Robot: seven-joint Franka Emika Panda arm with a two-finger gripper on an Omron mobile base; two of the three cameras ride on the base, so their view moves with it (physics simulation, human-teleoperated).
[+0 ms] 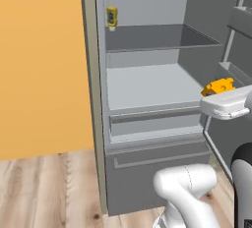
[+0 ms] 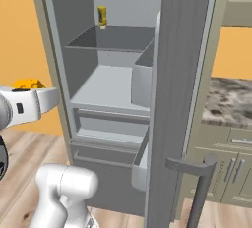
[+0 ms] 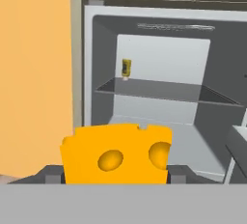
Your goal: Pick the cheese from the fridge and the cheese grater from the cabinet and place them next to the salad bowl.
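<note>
Cheese: the yellow-orange wedge [image 3: 117, 154] sits between the jaws of the gripper [image 3: 116, 175], clear of the fridge [image 1: 147, 89] and in front of its open compartment; from the left base view it shows at the end of the white hand, beside the door racks.
Jaws: closed on the cheese, one dark fingertip [image 3: 52, 175] showing at each lower corner of the wedge.
Fridge: door [image 2: 179, 99] swung wide, shelves pale and bare apart from a yellow squeeze bottle [image 1: 111, 17] at the back of the upper shelf.
Done so far: the first pick looks complete, with the cheese lifted out and held in the air.
Left to do: by this reading, carrying the cheese to the salad bowl, fetching the cheese grater from the cabinet and setting both down beside the bowl.
Hard to make out: the wedge covers the gap between the jaws, so how deep the grip sits cannot be told; from the right base view only a sliver of cheese shows above the hand.
Cut off: a stretch of speckled counter [image 2: 231, 101] runs out of frame behind the door.
</note>
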